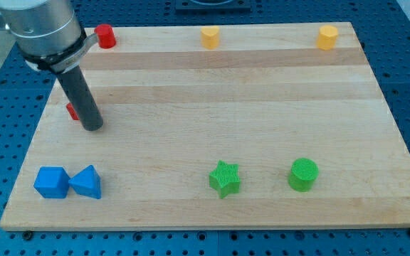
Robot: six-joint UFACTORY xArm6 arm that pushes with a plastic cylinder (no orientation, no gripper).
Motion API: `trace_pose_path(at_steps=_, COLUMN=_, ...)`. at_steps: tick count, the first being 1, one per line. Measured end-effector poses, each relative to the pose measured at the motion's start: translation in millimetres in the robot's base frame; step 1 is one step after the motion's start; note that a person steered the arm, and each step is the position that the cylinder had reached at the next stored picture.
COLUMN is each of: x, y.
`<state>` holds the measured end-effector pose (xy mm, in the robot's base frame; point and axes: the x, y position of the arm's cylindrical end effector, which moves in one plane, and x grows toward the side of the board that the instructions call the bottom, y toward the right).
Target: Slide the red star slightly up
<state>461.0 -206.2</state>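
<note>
The red star (71,111) lies near the board's left edge, mostly hidden behind the dark rod; only a small red sliver shows on the rod's left side. My tip (92,127) rests on the board just right of and slightly below that red piece, touching or nearly touching it. A red cylinder (105,35) stands at the board's top left, above the rod.
A blue cube (51,183) and a blue triangular block (86,183) sit side by side at the bottom left. A green star (224,178) and a green cylinder (304,174) lie at the bottom middle-right. Two yellow blocks (210,37) (327,37) stand along the top edge.
</note>
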Motion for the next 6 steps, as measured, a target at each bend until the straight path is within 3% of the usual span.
trace_pose_path(at_steps=2, x=5, y=-53)
trace_pose_path(at_steps=4, x=1, y=-45)
trace_pose_path(at_steps=6, x=-30, y=-40)
